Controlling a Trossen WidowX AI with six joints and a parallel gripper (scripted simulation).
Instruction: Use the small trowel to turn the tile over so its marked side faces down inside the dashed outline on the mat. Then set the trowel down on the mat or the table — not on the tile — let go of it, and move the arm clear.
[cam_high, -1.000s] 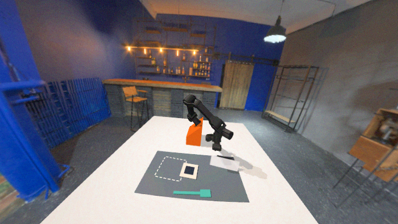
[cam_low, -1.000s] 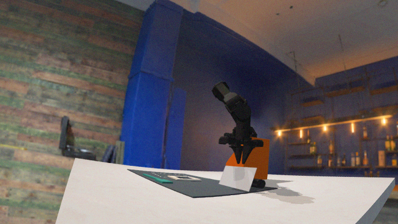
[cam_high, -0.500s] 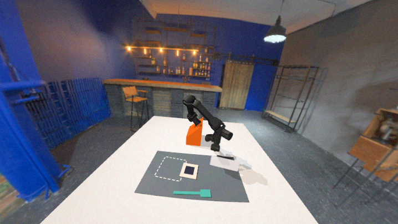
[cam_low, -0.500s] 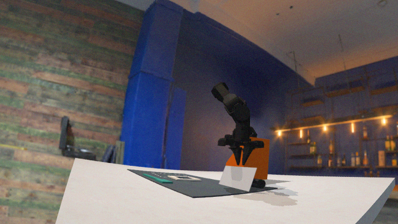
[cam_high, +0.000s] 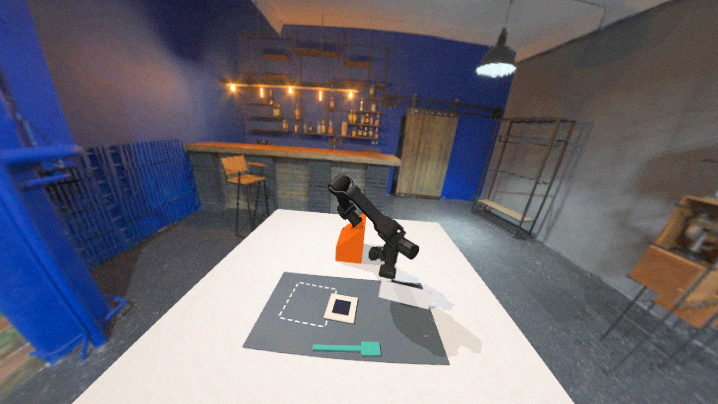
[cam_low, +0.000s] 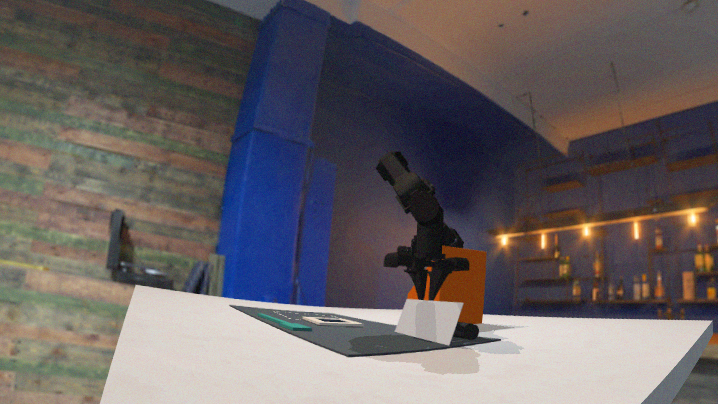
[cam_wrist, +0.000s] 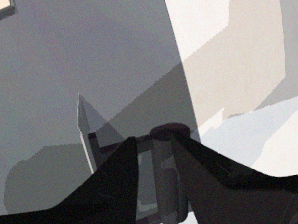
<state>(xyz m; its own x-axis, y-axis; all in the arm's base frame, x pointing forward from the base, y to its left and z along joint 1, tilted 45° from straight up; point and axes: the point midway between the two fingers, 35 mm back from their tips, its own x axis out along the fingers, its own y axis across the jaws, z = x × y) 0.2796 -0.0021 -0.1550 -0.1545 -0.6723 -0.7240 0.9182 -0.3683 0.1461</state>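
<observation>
Cream square tile with a dark square marking (cam_high: 341, 307) (cam_low: 332, 320) (cam_wrist: 5, 6): marked face up on the flat grey mat (cam_high: 276, 336) (cam_low: 371, 344) (cam_wrist: 100, 60), overlapping one side of the white dashed outline (cam_high: 302, 321), mostly outside. Teal flat paddle-shaped tool (cam_high: 341, 347) (cam_low: 286, 322) near the mat's long edge, room between it and tile. Pale thin tilted panel (cam_high: 404, 295) (cam_low: 426, 321) (cam_wrist: 83, 120) at a mat corner, black gripper (cam_high: 387, 276) (cam_low: 426, 299) (cam_wrist: 153, 140) close by. Claw partly open, gripping nothing. Can't tell which tool is the trowel. No readable text.
</observation>
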